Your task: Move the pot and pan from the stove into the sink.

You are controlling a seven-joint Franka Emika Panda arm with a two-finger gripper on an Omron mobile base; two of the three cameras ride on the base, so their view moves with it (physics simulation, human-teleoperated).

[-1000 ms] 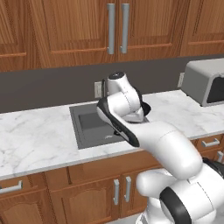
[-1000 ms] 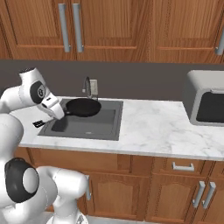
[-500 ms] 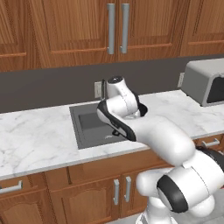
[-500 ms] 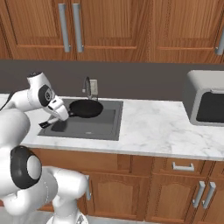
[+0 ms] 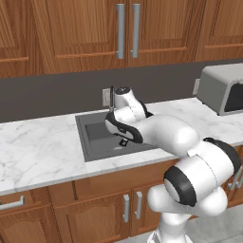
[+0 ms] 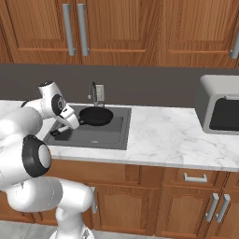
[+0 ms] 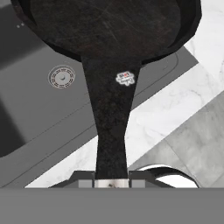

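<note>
A simulated kitchen with wooden cabinets above and below a white marble counter (image 6: 168, 135). Set into the counter is the sink (image 6: 88, 135), a dark grey rectangular basin with a slim metal faucet (image 6: 92, 92) standing at its back edge, in front of a wall outlet.

The white robot arm reaches over the basin. Its gripper (image 7: 112, 183) is clamped partway along the handle of the pan (image 7: 109, 26), right at the silver band; the two dark finger tips press against either side of the handle. The pan is flat, round and black, and it hangs above the sink, over the back part of the basin just in front of the faucet, as the right base view (image 6: 95, 115) shows. In the left base view the arm's own links cover most of the pan, leaving just a dark edge beside the wrist.

From the hand view, the pan's handle runs straight away from the gripper and carries a small white label. Below the pan lies the basin floor with its round drain (image 7: 61, 77), and beside the basin the marble rim.

Further along the counter stands a grey toaster oven (image 6: 219, 109), well apart from the sink. Closed wall cabinets with long metal handles (image 6: 74, 28) hang above. The gripper is the nearest thing to the pan.
</note>
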